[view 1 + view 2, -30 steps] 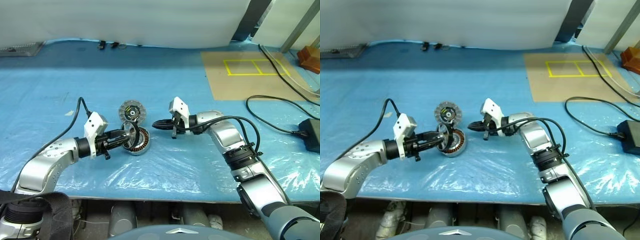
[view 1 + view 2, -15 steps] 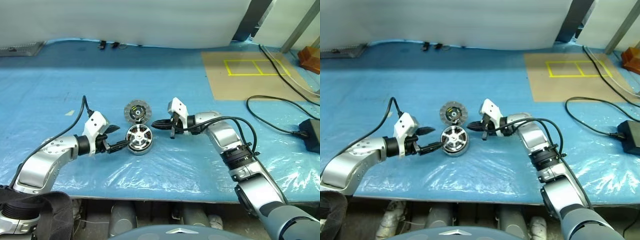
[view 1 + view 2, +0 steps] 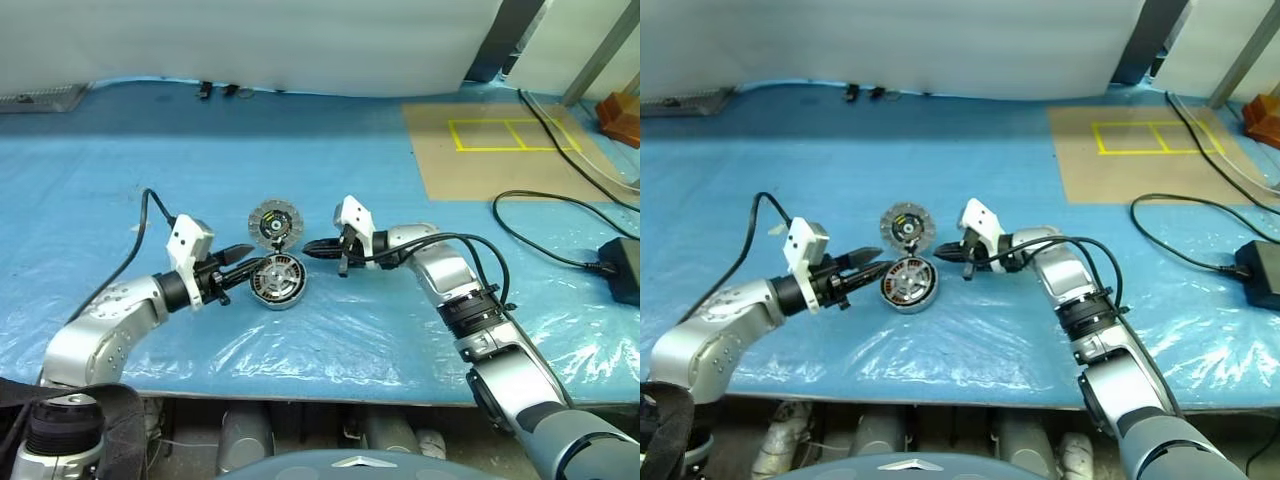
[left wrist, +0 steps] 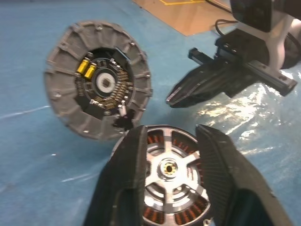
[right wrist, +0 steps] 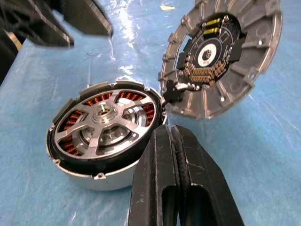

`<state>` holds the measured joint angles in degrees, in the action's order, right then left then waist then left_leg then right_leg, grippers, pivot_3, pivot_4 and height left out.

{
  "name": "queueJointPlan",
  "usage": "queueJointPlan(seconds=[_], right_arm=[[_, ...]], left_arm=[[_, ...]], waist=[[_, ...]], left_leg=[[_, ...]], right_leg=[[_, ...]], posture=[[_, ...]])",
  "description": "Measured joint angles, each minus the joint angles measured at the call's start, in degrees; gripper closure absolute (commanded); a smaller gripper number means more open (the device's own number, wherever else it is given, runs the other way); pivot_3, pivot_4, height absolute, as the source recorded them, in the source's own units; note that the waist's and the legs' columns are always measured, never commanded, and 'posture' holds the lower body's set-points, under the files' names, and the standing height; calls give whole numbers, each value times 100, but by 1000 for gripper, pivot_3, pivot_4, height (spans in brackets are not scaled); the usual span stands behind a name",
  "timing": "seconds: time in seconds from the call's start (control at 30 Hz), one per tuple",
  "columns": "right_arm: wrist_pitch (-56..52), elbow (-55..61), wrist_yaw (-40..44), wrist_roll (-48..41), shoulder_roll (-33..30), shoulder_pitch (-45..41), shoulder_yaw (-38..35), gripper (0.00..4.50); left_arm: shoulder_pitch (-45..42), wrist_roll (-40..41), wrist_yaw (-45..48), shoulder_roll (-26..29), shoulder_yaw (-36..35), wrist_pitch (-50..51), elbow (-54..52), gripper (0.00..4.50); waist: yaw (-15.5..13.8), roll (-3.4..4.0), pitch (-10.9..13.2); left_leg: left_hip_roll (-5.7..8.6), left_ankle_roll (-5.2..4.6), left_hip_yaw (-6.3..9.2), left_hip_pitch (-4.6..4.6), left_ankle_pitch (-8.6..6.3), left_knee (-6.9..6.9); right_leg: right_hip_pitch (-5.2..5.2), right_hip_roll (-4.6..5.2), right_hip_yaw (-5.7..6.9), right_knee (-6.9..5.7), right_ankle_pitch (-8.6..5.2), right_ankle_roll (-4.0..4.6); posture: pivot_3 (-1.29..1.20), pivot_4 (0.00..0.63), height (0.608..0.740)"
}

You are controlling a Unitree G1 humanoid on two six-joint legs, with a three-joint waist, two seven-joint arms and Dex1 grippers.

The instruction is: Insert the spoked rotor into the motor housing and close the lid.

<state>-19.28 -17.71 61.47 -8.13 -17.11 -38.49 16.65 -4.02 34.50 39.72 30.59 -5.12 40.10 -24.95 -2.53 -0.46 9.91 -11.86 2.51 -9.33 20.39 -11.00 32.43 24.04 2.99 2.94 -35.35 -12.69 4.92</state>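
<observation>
A: We're over the blue plastic sheet (image 3: 330, 330) covering the table, and what else is out there?

B: A brown board (image 3: 500, 150) with a yellow taped rectangle (image 3: 505, 134) sits far off on the right side, black cables (image 3: 545, 235) loop beside it, and a dark box (image 3: 624, 268) lies at the right edge. All well apart from the work.

A: And the work itself?

B: The motor housing (image 3: 277, 280) stands on the sheet between the two arms. The spoked rotor (image 5: 104, 123) lies flat inside it, copper windings showing through the gaps between its spokes.

A: The lid?

B: The lid (image 3: 273, 221) stands open, tilted up behind the housing, joined at the housing's far edge, dark inner face and yellow parts turned towards the camera.

A: Anything blocking the way?

B: The right gripper (image 3: 312, 247) sits just beside the lid and the housing on the right side, its tip pointing at them.

A: Fingers there?

B: Pressed together, holding nothing; the right wrist view shows the two fingers (image 5: 162, 188) touching.

A: And the left gripper (image 3: 246, 258)?

B: It comes in from the left, tips just at the housing's rim. Its fingers (image 4: 127, 188) are parted a little, with nothing between them. I can't tell whether they touch the housing.
</observation>
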Motion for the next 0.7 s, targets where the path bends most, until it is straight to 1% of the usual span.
queueJointPlan(seconds=[0.07,0.1,0.23,0.33,0.43,0.63,0.7], right_arm=[[5,0,-19,0,3,-26,-1,4500],[6,0,-30,0,3,-27,-2,4500],[7,1,-38,-2,-1,-27,-7,4500],[10,17,-25,-15,-1,-27,-19,4500],[9,23,-12,-39,18,-77,-27,4500],[48,25,10,-55,29,-134,-27,4500],[49,25,10,-55,39,-133,-27,4500]], left_arm=[[14,-192,-69,-80,281,-93,-5,4480],[10,-269,-123,-121,347,-145,9,4480],[-220,-1049,-545,-195,746,-498,325,4480],[-302,-1382,-685,-207,999,-535,422,4480],[-354,-1687,-730,-94,1259,-584,377,4480],[-201,-1500,-701,-244,1143,-567,292,4480],[-204,-1299,-656,-370,996,-551,306,4480]], waist=[[0,0,0],[0,0,0],[0,0,0],[12,0,0],[1,4,-2],[-1,8,-4],[-1,8,-4]], left_leg=[[0,-1,0,0,0,0],[0,-1,0,0,0,1],[0,-1,1,0,0,3],[0,-1,1,2,0,3],[0,-2,2,1,1,0],[0,-1,2,-1,0,2],[1,-2,2,2,0,5]], right_leg=[[0,0,0,-1,0,0],[0,0,0,-1,0,0],[0,-1,0,-2,0,-1],[1,0,0,0,0,-1],[1,0,1,1,0,-1],[-3,2,0,-1,0,-1],[-1,2,0,-1,0,-1]], posture=[[0,150,740],[0,150,740],[0,150,740],[0,150,740],[0,150,740],[0,150,740],[0,150,740]])
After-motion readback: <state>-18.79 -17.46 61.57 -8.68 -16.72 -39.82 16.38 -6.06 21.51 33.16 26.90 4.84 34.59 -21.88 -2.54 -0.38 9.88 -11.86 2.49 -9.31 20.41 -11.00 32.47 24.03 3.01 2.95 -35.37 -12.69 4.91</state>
